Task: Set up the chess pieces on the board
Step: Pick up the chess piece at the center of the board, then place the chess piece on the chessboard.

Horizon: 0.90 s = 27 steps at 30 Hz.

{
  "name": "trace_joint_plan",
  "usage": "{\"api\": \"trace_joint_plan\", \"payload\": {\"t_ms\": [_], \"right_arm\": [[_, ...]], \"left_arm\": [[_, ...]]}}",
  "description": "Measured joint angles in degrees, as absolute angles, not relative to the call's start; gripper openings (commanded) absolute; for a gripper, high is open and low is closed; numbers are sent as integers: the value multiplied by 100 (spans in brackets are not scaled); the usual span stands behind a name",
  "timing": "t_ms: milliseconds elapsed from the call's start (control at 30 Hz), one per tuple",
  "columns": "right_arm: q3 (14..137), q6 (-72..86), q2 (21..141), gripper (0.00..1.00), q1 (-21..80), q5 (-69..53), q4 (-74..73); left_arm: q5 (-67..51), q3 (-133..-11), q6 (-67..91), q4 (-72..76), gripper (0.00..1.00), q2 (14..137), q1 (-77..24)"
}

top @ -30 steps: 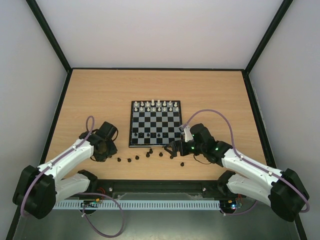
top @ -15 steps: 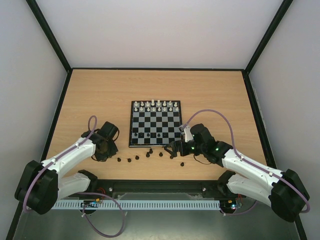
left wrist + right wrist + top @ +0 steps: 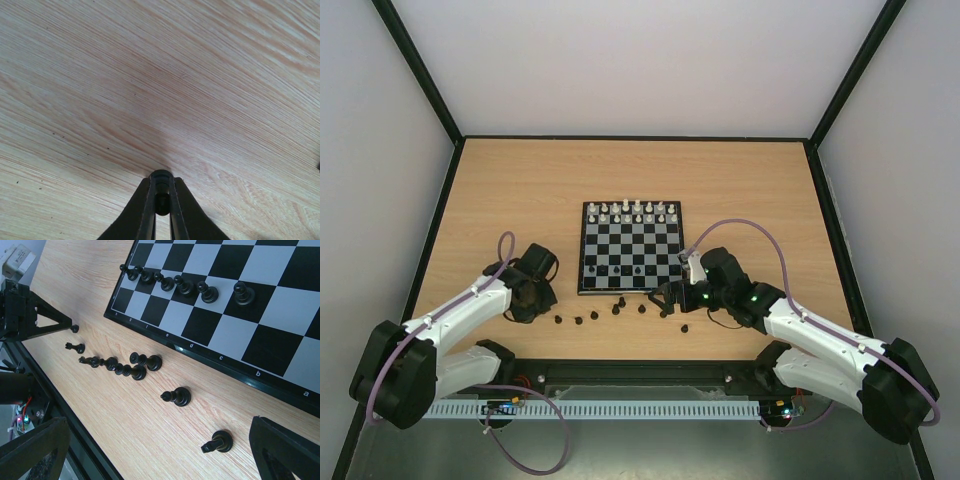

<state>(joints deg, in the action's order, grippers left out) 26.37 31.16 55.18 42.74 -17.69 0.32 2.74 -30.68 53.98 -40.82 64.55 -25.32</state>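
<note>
Left gripper (image 3: 161, 189) has snapped shut, pinching a black piece (image 3: 161, 178); right gripper (image 3: 670, 298) hangs spread. White ranks (image 3: 632, 211) look set, black pawns (image 3: 182, 287) partly placed, stragglers (image 3: 140, 371) beside the board (image 3: 280, 310).

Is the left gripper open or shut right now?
Shut. In the left wrist view the left gripper pinches a dark thing, apparently a black chess piece, between its fingers above the wooden table.

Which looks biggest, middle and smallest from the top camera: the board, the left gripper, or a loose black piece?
Largest: board.
Middle: left gripper, clearly smaller than the board.
Smallest: loose black piece, just a tiny dot.
All three are low, near the table, so nearness to the camera hardly changes this order.
</note>
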Motion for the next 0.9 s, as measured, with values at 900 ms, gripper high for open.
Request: {"api": "trace_joint_plan", "payload": {"t_ms": [900], "right_arm": [[2582, 3155, 4751, 99, 4278, -779, -97]], "left_arm": [[489, -6847, 3819, -4858, 4, 8580, -3586]]}}
